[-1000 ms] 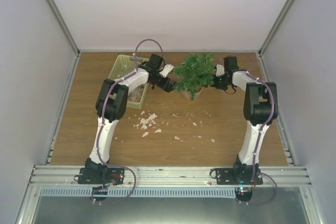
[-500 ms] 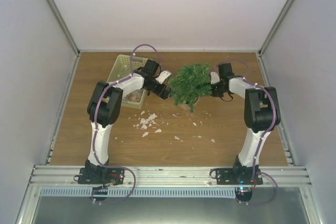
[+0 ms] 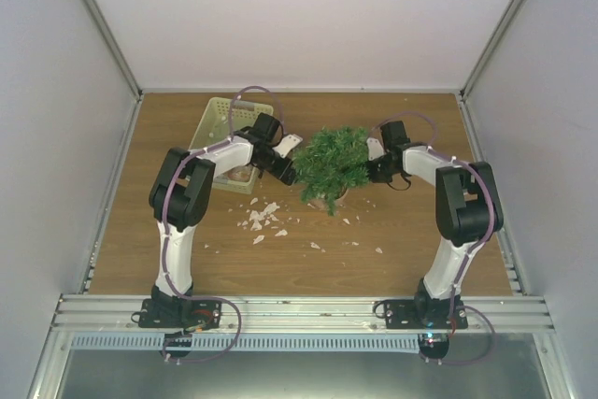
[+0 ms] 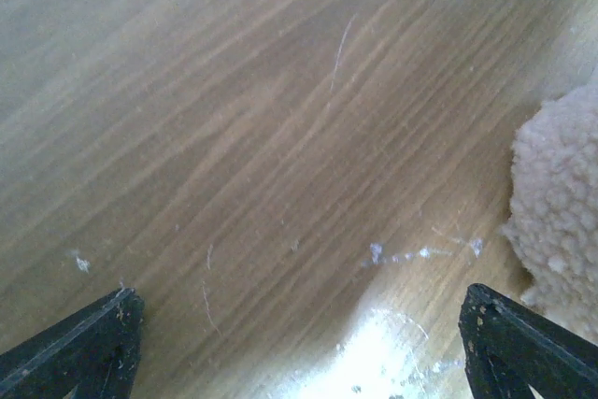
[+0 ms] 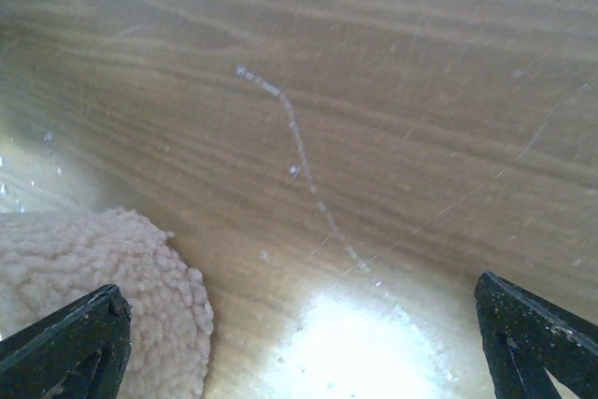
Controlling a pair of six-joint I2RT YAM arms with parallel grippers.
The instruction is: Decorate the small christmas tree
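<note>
The small christmas tree, bushy and dark green, stands mid-table on a brownish base. My left gripper is low against the tree's left side and my right gripper is against its right side. In the left wrist view the left gripper is open over bare wood, with a woolly beige lump by its right finger. In the right wrist view the right gripper is also open with nothing between its fingers, and the same woolly material lies by its left finger.
A pale yellow-green basket holding ornaments stands behind the left arm. White scraps litter the wood in front of the tree, with more crumbs to their right. Grey walls close in the table on three sides.
The tree has slid toward the near edge and slightly left. Both grippers came along with it, one on each side, and both arms have folded back.
</note>
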